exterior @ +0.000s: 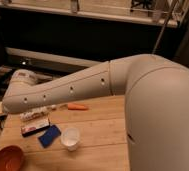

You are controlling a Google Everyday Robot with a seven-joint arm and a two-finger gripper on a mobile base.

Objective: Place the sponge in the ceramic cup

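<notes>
The gripper, open and empty, sat mostly hidden at the far-left end of the arm, over the wooden table. Nearer the front, the dark-blue sponge lay flat just left of the upright white ceramic cup.

White, smooth-shelled arm with bulbous elbow and dark screw holes; pincer hidden beyond its far end.
</notes>
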